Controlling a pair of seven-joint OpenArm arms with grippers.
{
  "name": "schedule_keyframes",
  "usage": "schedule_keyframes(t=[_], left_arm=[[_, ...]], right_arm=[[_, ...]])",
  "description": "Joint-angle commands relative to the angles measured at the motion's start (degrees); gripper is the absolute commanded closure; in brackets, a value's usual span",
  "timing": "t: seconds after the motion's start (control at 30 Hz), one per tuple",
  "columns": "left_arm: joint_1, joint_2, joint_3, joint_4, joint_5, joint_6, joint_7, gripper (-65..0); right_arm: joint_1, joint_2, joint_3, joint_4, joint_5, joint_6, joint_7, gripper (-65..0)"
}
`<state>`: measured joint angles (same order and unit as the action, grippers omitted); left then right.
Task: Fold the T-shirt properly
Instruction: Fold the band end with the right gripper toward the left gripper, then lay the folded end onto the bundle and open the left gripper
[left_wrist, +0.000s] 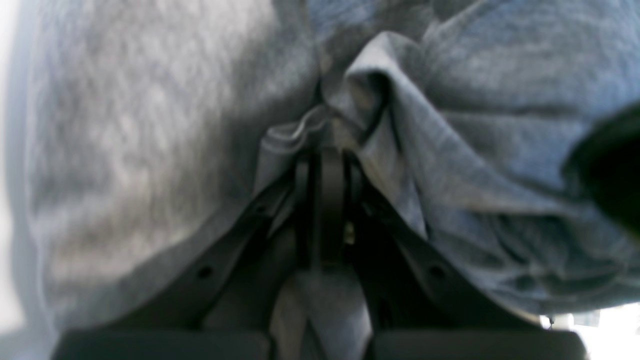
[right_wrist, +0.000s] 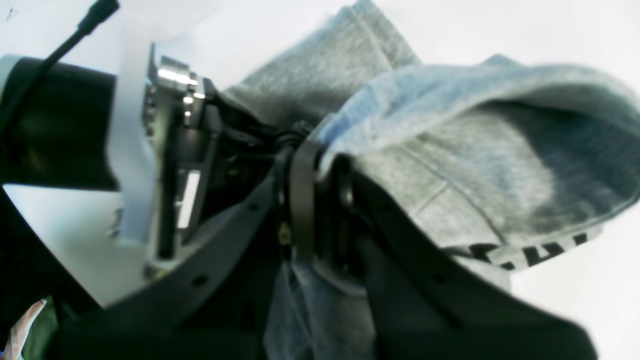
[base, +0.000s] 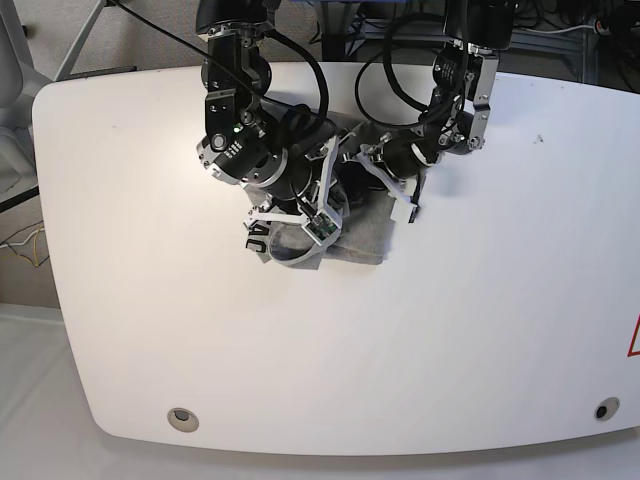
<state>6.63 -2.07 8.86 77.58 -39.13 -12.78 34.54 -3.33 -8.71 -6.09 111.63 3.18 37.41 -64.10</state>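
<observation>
Base view first: both my arms lean in over the white table, and the T-shirt lies bunched in a grey heap directly beneath and between my two claws. My right claw is clamped on a gathered fold of the cloth; from its wrist camera the fabric spills away from the tips to the far side, one flap curled over, black block letters peeking along its lower hem. More grey cloth hangs down between the claw's arms, close to the camera. My left claw is pinched tight on a ridge of the same shirt; wrinkled heather-grey cloth fills everything around it, puckering just past the tips and draping off to both sides. From above, a lettered corner sticks out beside my right claw.
</observation>
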Motion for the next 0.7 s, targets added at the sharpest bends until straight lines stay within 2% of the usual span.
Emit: schedule_keyframes(t=[0.0,0.13,0.2,0.43,0.67], left_arm=[[2.7,-1.8,-0.2,2.2,1.4,4.0,5.5,-2.1],[3.2,-2.0,-0.3,5.4,1.4,4.1,5.6,-2.2],[3.5,-2.5,-0.8,6.9,1.4,4.1,5.6,-2.3],[4.4,-2.6,-4.3,9.9,1.4,4.1,5.7,-2.5],[4.3,-2.6,-5.7,9.9,1.3,3.9,5.6,-2.5]], right_arm=[[0.9,-0.3,-0.1,0.8,1.0,-0.1,1.6,-0.1],[0.9,-0.3,-0.2,0.8,1.0,-0.1,1.6,-0.6],[0.9,-0.3,-0.2,0.8,1.0,-0.1,1.6,-3.0],[0.9,-0.3,-0.3,0.8,1.0,-0.1,1.6,-17.6],[0.6,-0.3,-0.3,0.8,1.0,-0.1,1.6,-17.1]])
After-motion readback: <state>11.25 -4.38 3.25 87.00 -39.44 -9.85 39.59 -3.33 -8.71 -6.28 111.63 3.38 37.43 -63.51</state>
